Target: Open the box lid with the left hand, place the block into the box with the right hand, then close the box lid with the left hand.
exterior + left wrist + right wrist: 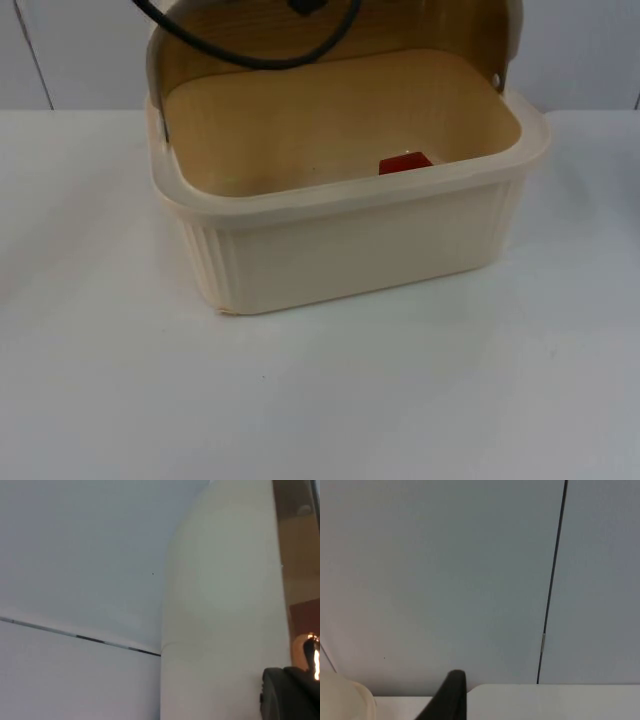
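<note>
One block (404,162): red, already inside the box (350,240).
Lid (330,40): open, beside the left fingers (287,692).
Finger state: cannot tell, either arm.
Risk: lid slips and slams during closing.

I have the box (340,200) standing on the table (320,400), toward its back, just before the wall (80,50). Its lid (330,40) stands raised behind the opening. The block (404,163) lies inside on the floor, against the front wall, right of the middle.
</note>
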